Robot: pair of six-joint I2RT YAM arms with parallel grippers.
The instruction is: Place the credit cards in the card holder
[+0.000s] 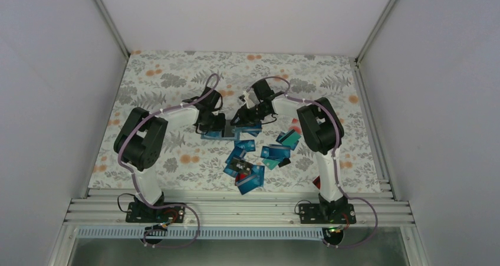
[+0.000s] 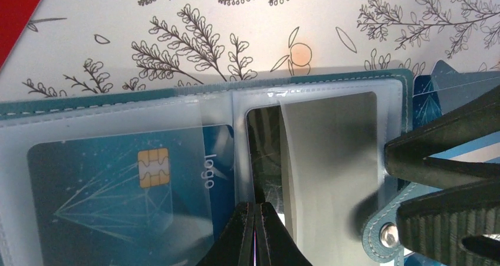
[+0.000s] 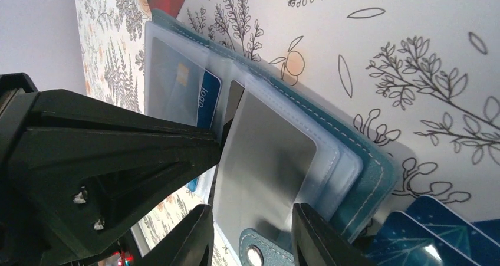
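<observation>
The card holder (image 1: 227,130) lay opened flat on the floral table cover (image 1: 165,83), between the two wrists, with the loose credit cards (image 1: 253,160) scattered just in front of it. One blue chip card (image 2: 118,183) sat in its left clear pocket and a grey card (image 2: 336,160) in its right.

We judged the holder soft and floppy, its clear sleeves slick and apt to spring shut, so it wanted pinning at the fold. The cards looked stiff, light and glossy, and best pinched by a short edge.

The left gripper (image 2: 255,210) reached down at the centre fold with its jaws clenched tip to tip. We could not tell whether a sleeve edge was caught between them. The right gripper (image 3: 252,210) came in low from the snap-tab side, its jaws parted and straddling the grey pocket's near edge, gripping nothing that we could see.
</observation>
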